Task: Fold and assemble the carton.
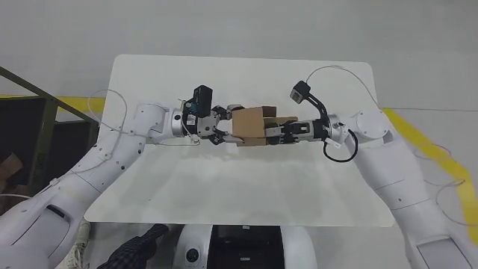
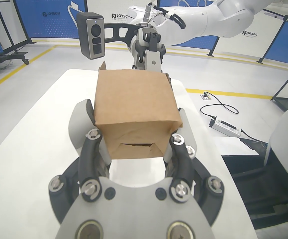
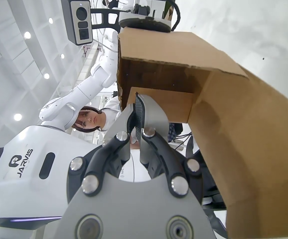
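The carton (image 1: 250,125) hangs over the worktop (image 1: 187,187), its long axis running 9-to-3 o'clock. The left pincer (image 1: 219,129) clasps its closed end at 9 — the right pincer (image 1: 275,131) looks clenched on nothing at 3, nearer the open end.

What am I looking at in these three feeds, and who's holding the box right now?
It is one two-armed robot working at a white table. The top view looks down from the robot itself; each wrist view looks along one arm's own gripper. The left gripper clasps the brown carton by its closed end, a finger on each side. The right gripper is shut on nothing at the carton's open end. So only the left arm holds the carton over the table.
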Available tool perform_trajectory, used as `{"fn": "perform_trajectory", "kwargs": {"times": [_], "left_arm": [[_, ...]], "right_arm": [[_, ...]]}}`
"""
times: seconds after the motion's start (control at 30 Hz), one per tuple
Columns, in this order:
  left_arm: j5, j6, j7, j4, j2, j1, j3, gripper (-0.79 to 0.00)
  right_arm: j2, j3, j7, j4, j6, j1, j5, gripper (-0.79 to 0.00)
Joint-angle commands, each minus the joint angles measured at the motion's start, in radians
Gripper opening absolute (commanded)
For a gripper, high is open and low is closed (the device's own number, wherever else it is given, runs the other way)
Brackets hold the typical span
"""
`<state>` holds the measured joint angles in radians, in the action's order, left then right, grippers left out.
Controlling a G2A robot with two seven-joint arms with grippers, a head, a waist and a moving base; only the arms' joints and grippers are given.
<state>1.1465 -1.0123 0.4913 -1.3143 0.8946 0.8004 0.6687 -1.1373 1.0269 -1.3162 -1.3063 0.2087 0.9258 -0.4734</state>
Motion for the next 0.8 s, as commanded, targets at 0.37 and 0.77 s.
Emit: {"fn": "perform_trajectory", "kwargs": {"times": [0.37, 0.77], "left_arm": [[0.007, 0.000, 0.024, 0.005, -0.005, -0.001, -0.001, -0.422], [0.014, 0.000, 0.024, -0.020, -0.012, 0.016, 0.003, -0.422]], "right_arm": [[0.012, 0.050, 0.015, 0.064, 0.010, -0.021, 0.017, -0.785], [0.011, 0.067, 0.087, 0.142, 0.009, -0.080, 0.033, -0.785]]}}
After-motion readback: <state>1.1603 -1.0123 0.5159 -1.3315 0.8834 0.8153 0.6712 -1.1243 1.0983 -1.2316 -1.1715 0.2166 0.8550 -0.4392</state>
